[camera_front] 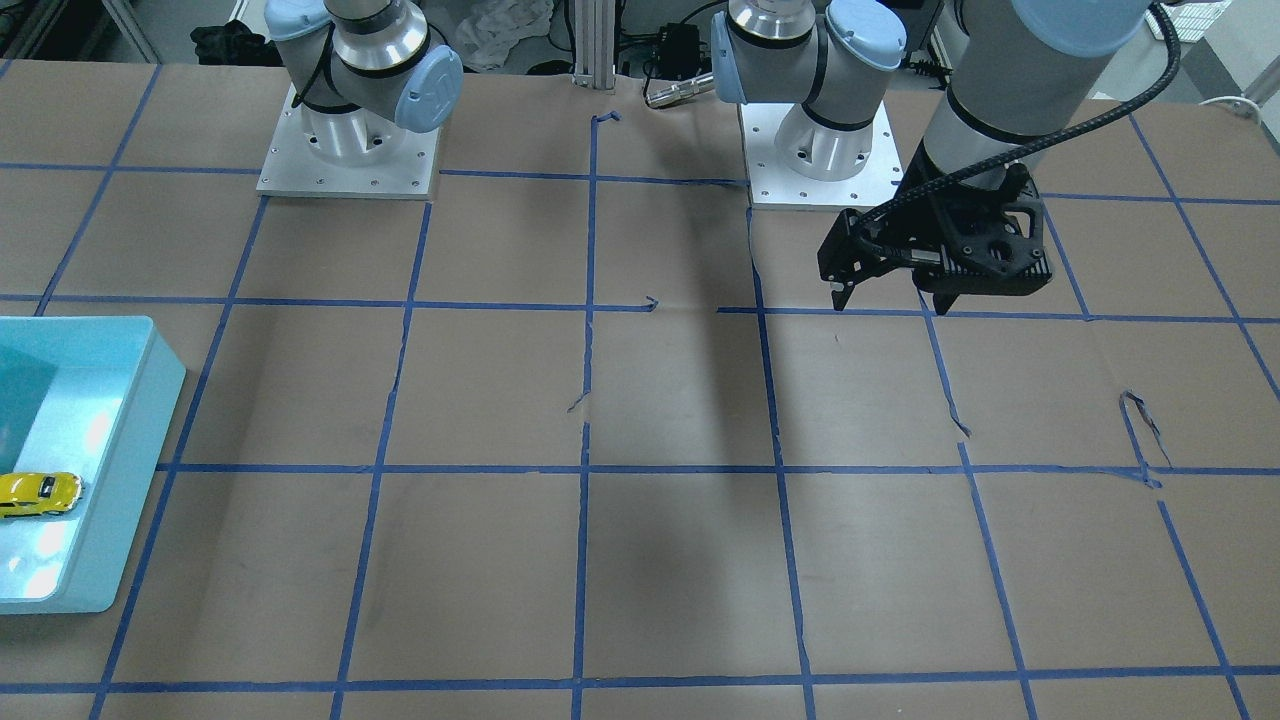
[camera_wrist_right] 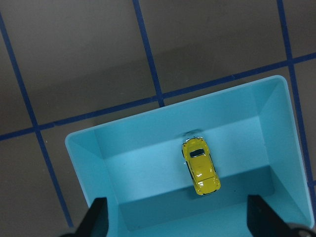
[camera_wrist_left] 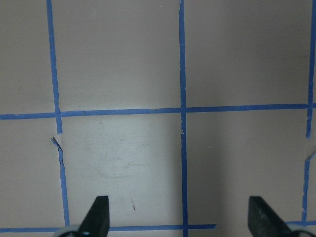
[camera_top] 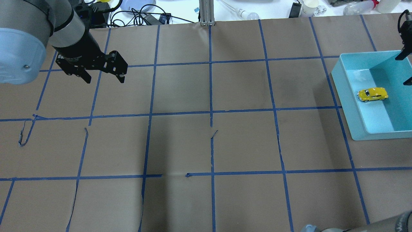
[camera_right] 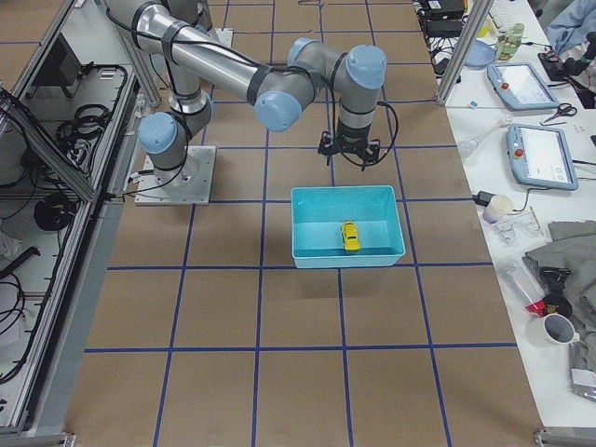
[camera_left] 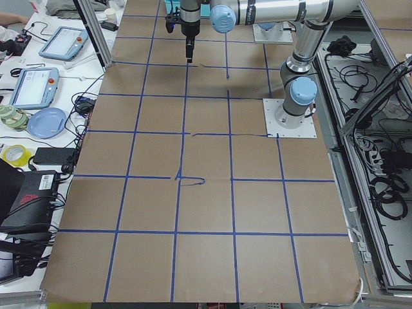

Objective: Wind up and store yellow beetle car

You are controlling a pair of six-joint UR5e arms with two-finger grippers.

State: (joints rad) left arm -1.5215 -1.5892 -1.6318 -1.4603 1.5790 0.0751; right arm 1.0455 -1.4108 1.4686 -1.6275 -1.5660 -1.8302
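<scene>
Glossy yellow beetle car (camera_wrist_right: 200,166); matt paper table (camera_top: 209,145)

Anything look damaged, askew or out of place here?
Only the blue tape grid: several strips have peeled and curled off the paper. The yellow beetle car sits upright in the teal bin.

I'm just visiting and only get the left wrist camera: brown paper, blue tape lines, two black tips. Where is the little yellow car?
Observer: The yellow beetle car sits on its wheels inside a turquoise bin, far over on the robot's right side.
Visitor: Is anything holding it?
Observer: No. The right end effector hangs above the bin, open, and the car lies free on the bin's floor.
</scene>
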